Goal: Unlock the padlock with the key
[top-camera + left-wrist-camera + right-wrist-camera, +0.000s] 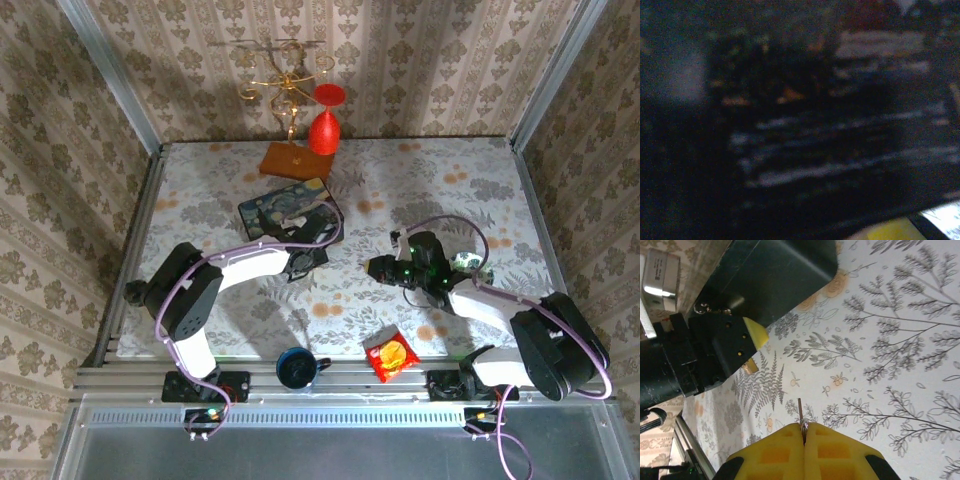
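The key (pixel 800 412) is pinched in the right gripper (pixel 804 429). The padlock (pixel 751 366) is judged light and slippery — best steadied by its body; the left gripper (pixel 312 240) cannot be told open or closed.

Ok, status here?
Right tool shut on thin silver key. Left tool beside painted dark-blue box, grip unclear. Small brass padlock by it, key not in.
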Action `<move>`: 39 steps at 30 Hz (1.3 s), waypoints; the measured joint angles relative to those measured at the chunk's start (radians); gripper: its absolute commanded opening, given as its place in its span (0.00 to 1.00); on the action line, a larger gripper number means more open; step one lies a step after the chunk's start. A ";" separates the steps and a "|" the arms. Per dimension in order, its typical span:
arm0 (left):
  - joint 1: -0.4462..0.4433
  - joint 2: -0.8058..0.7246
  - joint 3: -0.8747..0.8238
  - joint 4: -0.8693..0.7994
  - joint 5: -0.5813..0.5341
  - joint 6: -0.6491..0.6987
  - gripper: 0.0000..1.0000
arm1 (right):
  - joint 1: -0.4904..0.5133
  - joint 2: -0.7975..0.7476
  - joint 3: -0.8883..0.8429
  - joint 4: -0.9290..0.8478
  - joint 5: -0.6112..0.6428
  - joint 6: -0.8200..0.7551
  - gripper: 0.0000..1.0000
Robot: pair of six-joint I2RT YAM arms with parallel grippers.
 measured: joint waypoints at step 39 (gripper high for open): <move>0.038 -0.003 0.030 0.131 0.259 -0.269 0.00 | 0.214 0.448 -0.097 0.879 0.165 -0.107 0.00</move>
